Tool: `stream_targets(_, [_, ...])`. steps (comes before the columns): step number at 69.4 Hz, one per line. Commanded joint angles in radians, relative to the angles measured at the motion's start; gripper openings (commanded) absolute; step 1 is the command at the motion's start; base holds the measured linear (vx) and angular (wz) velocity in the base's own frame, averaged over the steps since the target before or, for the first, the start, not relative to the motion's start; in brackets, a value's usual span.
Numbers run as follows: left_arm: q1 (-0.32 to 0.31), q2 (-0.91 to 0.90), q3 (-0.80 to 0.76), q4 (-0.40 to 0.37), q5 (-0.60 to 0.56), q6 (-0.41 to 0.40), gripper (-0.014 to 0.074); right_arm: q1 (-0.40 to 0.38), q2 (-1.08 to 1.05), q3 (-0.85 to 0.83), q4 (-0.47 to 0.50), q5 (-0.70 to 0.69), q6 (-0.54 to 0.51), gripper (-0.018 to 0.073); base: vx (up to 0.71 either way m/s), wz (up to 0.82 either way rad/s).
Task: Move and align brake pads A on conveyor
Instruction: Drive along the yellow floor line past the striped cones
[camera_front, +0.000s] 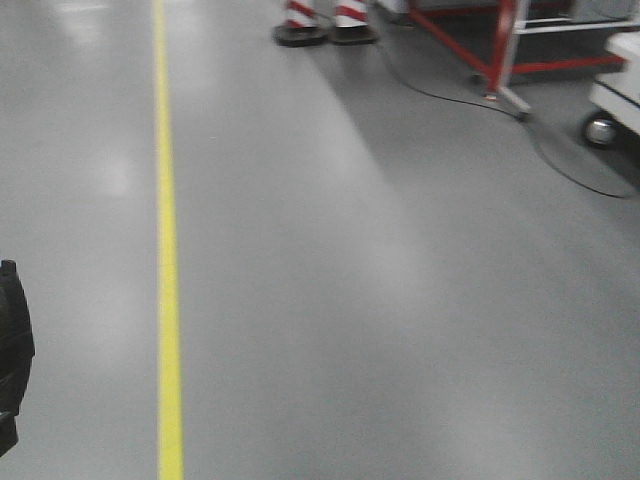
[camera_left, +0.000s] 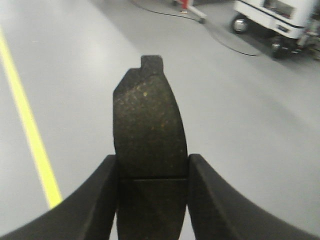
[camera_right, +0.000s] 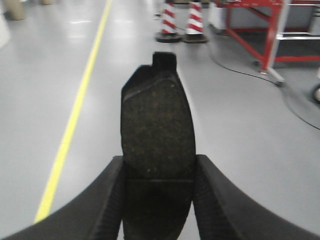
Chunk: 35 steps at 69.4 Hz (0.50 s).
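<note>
In the left wrist view a dark grey brake pad (camera_left: 149, 125) with a thin groove across its middle sticks out forward, held over the floor by my left gripper (camera_left: 152, 172), whose two fingers are shut on its sides. My right gripper (camera_right: 159, 175) is shut the same way on a second brake pad (camera_right: 157, 120), also carried above the grey floor. The conveyor is out of view in every frame. At the left edge of the front view a black part (camera_front: 12, 350) of the robot shows; it is my left gripper, and the right one is out of that view.
A grey workshop floor with a yellow line (camera_front: 166, 260) running away ahead. Two red-white striped cone bases (camera_front: 325, 22) stand at the far end. A red metal frame (camera_front: 500, 50) with a black cable (camera_front: 560, 165) lies far right, beside a white wheeled cart (camera_front: 615, 100).
</note>
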Motion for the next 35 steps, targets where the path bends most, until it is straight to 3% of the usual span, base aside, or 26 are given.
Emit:
stream_targets(1, [-0.004,-0.001,-0.029,0.017,-0.087,-0.009,-0.0006,-0.008,0.005,-0.028,-0.011,-0.101,-0.009,-0.0004,0.00,0.86])
stream_targets(15, [-0.004,-0.001,-0.029,0.017,-0.087,-0.009,-0.0006,-0.008,0.005,-0.028,-0.011,-0.101,-0.009,-0.0004,0.06,0.67])
stream_targets(35, [-0.004,-0.001,-0.029,0.017,-0.087,-0.009,-0.0006,-0.008,0.005,-0.028,-0.011,-0.101,-0.009,-0.0004,0.20,0.40])
